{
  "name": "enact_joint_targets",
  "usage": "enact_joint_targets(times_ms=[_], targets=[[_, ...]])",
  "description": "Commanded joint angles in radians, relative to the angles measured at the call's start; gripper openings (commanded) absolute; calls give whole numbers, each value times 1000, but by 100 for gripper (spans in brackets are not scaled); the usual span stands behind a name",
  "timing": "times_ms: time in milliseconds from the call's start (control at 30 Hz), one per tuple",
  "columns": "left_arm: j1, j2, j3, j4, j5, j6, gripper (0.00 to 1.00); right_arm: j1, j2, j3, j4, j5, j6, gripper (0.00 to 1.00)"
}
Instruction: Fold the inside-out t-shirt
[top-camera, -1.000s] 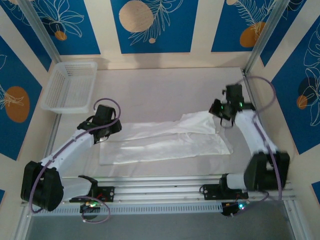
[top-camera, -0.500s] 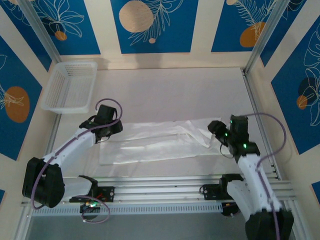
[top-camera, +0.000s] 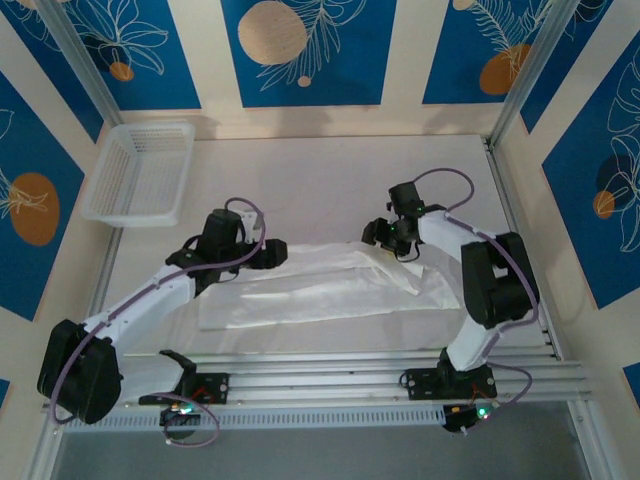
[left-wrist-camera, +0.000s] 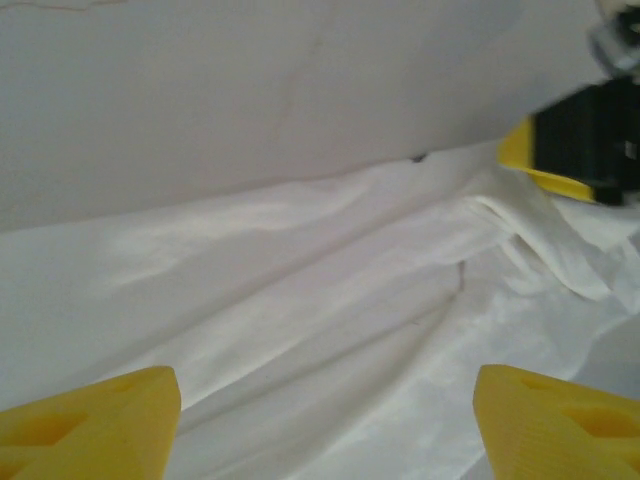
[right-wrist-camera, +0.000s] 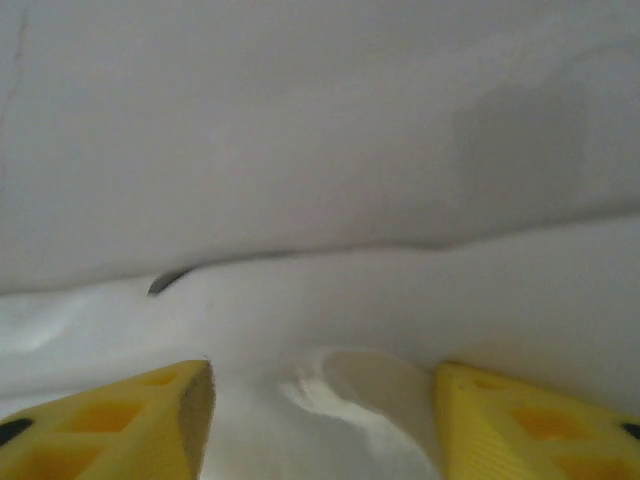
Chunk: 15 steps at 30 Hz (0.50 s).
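– Looking from above, where does the white t-shirt (top-camera: 330, 290) lie?
– It lies as a long wrinkled band across the middle of the table (top-camera: 330, 170), to the lower right of the basket (top-camera: 140, 175).
– And the left gripper (top-camera: 272, 253)?
– It is at the upper left edge of the band. Its yellow fingers (left-wrist-camera: 95, 425) stand wide apart over the cloth and grip nothing.
– The right gripper (top-camera: 385, 238)?
– It is at the upper edge, right of centre. Its fingers (right-wrist-camera: 110, 425) are also apart, with a small bump of cloth between them.
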Motion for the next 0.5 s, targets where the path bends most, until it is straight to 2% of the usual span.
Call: enact_joint_targets(times_ms=[0,100,167,333,467], targets=[[-15,-16,-19,34,31,31,80,14,32,55,-29,-15,-26,45],[-17,-14,-24,30,7,32,81,19,14,44,-29,-5,-22,12],[-17,-6,-20,23,-6,32,81,18,-9,35,-45,-5,-18,0],[-18,18,-5,10,-14,36,81,46,-139,-36,-114,-24,1,0],[-19,20,-8,5,-25,32,81,142,-332,-247,-113,-38,100,0]])
